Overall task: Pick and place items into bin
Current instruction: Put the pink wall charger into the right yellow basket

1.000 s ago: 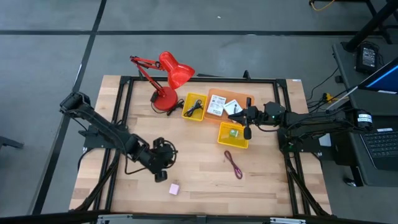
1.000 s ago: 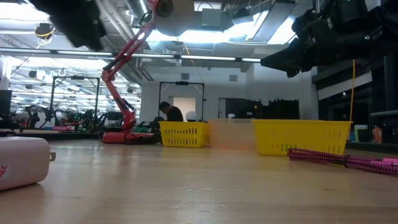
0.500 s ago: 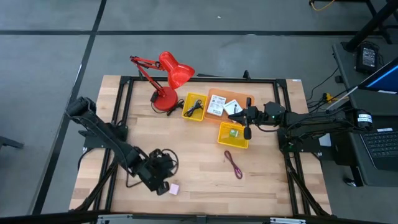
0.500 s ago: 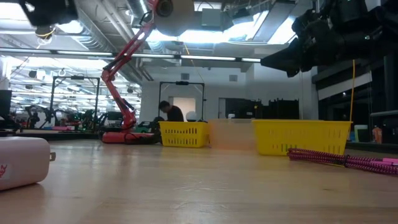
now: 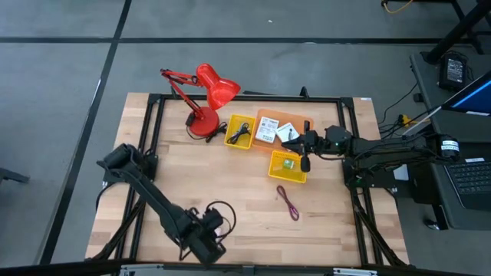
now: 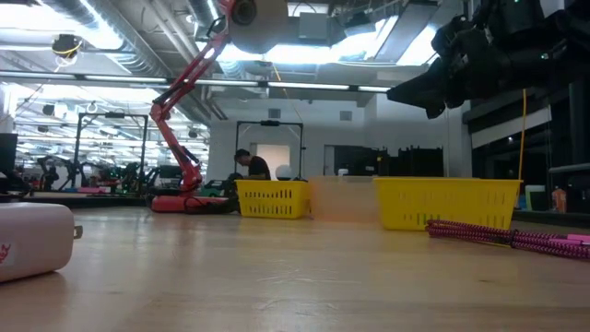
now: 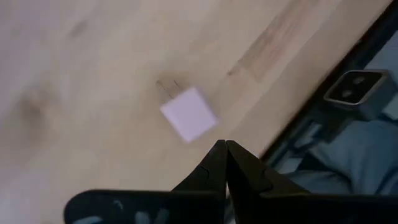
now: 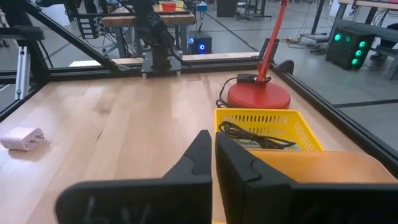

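In the high view the left gripper [image 5: 205,242] sits at the bottom centre-left of the frame, over the near edge of the wooden table [image 5: 245,215]. Its fingers are pressed together and hold nothing. The left wrist view shows the closed fingertips [image 7: 225,163] at the bottom centre, with a pale pink block [image 7: 188,114] lying on the wood just above them in the picture, apart from the tips. In the low view the same block [image 6: 32,238] rests at the lower left of the frame.

The right gripper [image 5: 304,149] hangs at the centre right of the high view, over the bins, also closed and empty.

Three bins cluster above the middle of the frame: a yellow bin [image 5: 239,131] with a black cable [image 5: 240,134], an orange bin [image 5: 276,126] with white cards [image 5: 266,132], and a second yellow bin [image 5: 288,166] holding a small green block [image 5: 288,163]. A maroon cord [image 5: 288,202] lies loose on the table below that bin. A red desk lamp [image 5: 205,98] stands at the upper centre-left.
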`<state>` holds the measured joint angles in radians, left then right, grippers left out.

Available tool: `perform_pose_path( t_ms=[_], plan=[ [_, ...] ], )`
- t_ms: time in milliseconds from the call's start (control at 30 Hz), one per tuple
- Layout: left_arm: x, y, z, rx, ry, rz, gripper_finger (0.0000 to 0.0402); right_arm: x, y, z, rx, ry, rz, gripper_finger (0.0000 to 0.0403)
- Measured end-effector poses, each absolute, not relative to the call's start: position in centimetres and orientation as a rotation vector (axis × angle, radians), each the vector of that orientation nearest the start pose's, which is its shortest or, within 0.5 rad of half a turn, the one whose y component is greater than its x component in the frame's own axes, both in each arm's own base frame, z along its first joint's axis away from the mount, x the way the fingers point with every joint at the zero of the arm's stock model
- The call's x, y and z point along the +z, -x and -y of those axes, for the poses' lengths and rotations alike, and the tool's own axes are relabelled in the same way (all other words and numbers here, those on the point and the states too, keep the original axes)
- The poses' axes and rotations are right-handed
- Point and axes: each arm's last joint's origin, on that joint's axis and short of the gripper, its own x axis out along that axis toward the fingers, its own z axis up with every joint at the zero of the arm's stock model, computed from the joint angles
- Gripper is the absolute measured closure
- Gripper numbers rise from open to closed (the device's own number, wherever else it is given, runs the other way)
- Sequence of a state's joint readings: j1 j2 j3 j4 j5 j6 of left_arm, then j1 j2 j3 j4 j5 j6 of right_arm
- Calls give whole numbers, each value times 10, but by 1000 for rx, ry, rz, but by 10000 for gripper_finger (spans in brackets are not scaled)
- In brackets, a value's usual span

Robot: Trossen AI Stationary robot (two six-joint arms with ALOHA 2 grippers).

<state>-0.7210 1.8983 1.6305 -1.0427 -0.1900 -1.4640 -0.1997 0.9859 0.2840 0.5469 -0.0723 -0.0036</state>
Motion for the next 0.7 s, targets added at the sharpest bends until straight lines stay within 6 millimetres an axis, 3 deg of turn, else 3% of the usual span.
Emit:
perform_pose_path(
  t_ms=[233,467,700],
  plan=[
    [244,-293,267,567,835,-1194,399,194,-192,37,-125,-14,-174,397],
    [240,-294,267,626,859,-1155,395,191,-191,36,-123,-3,-213,397],
    [241,-297,264,681,859,-1019,359,186,-190,36,-118,25,-268,397]
  ],
)
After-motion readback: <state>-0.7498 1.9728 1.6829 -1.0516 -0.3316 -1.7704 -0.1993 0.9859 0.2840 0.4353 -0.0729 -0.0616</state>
